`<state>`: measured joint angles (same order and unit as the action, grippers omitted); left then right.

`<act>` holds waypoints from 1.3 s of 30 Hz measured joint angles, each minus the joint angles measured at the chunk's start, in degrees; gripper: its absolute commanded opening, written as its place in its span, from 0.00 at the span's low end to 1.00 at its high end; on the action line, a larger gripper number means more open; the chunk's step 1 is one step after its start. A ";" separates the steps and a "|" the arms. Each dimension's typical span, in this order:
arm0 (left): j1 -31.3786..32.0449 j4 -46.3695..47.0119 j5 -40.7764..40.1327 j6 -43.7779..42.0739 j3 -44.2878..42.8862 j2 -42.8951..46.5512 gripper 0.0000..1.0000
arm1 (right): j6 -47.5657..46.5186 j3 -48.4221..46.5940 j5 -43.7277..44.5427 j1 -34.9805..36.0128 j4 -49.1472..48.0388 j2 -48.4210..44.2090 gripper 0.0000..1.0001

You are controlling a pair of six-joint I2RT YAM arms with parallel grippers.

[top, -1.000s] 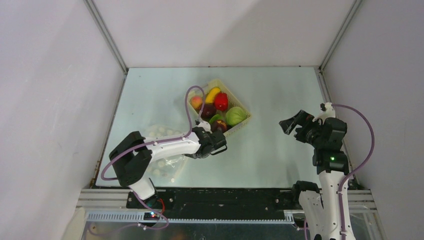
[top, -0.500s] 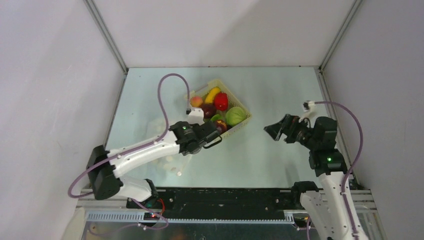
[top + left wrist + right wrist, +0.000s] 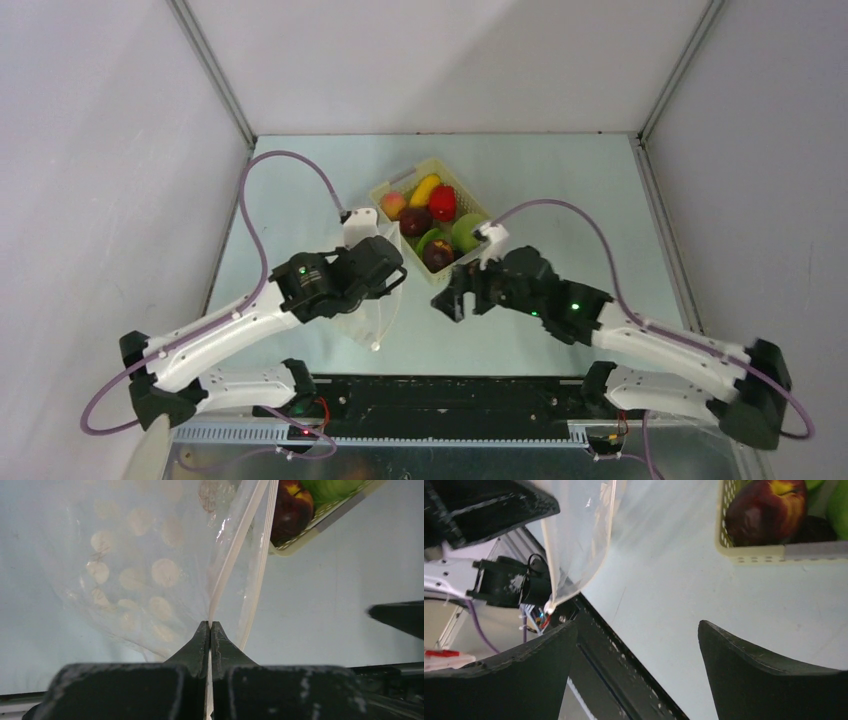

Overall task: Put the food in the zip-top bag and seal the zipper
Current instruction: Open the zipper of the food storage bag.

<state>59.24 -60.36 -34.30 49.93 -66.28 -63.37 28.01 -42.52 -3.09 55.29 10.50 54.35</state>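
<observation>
Left wrist view: left jaws clamp the mouth of the clear, white-dotted plastic zip-top bag (image 3: 150, 575), now lifted beside the pale yellow slotted basket (image 3: 754, 552); right jaws, wide open, have arrived. All toy food (image 3: 432, 222) remains unbagged.

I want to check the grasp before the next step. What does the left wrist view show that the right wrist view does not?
Only the left wrist view: the left gripper's jaws shut on the zipper, and white dots on the zip-top bag. Only the right wrist view: both jaws of the right gripper, wide open and empty. Both: that bag and the dark red apple in the basket.
</observation>
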 measured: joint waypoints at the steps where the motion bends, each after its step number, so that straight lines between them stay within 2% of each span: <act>1: 0.02 0.31 0.28 0.02 0.09 0.68 0.00 | 0.83 -1.09 1.75 1.79 -1.03 2.89 0.91; 8: 0.09 2.25 2.08 0.02 2.21 2.73 0.00 | 4.48 -8.02 8.39 5.11 -8.04 16.52 0.89; 13: 0.15 2.62 3.17 0.00 3.06 3.32 0.00 | 6.10 -11.72 11.13 6.51 -11.98 22.49 0.76; 18: 0.17 2.97 3.28 0.02 3.69 5.22 0.00 | 7.78 -13.60 11.15 6.95 -13.90 28.00 0.69; 22: 0.17 3.28 3.28 0.09 4.74 6.73 0.00 | 8.57 -13.60 10.86 7.85 -13.84 30.67 0.44; 25: 0.17 3.26 3.19 0.15 5.20 7.48 0.00 | 8.79 -13.60 10.45 8.70 -13.77 31.50 0.13; 27: 0.17 3.21 2.99 0.20 5.22 7.96 0.00 | 8.50 -13.60 10.16 9.07 -13.73 31.52 0.01; 31: 0.24 1.90 1.70 0.87 5.22 8.59 0.00 | 7.30 -13.66 10.54 9.51 -13.11 31.17 0.00; 33: 0.24 0.83 1.16 1.16 5.20 8.63 0.09 | 6.58 -13.66 10.84 9.53 -11.72 30.23 0.00; 36: 0.26 -0.26 1.07 1.18 5.20 8.57 0.46 | 5.84 -14.38 10.97 9.53 -7.37 27.45 0.00; 38: 0.26 -0.13 1.64 0.44 5.16 8.22 0.59 | 5.79 -16.24 10.88 9.53 -3.30 25.55 0.00; 39: 0.26 0.20 2.25 0.13 5.07 7.80 0.62 | 5.84 -18.45 10.80 9.53 0.26 24.68 0.00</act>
<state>59.51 -60.16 -32.05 50.06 -61.21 -55.57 33.85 -60.97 7.70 64.82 10.76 79.02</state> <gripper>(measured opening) 0.488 0.011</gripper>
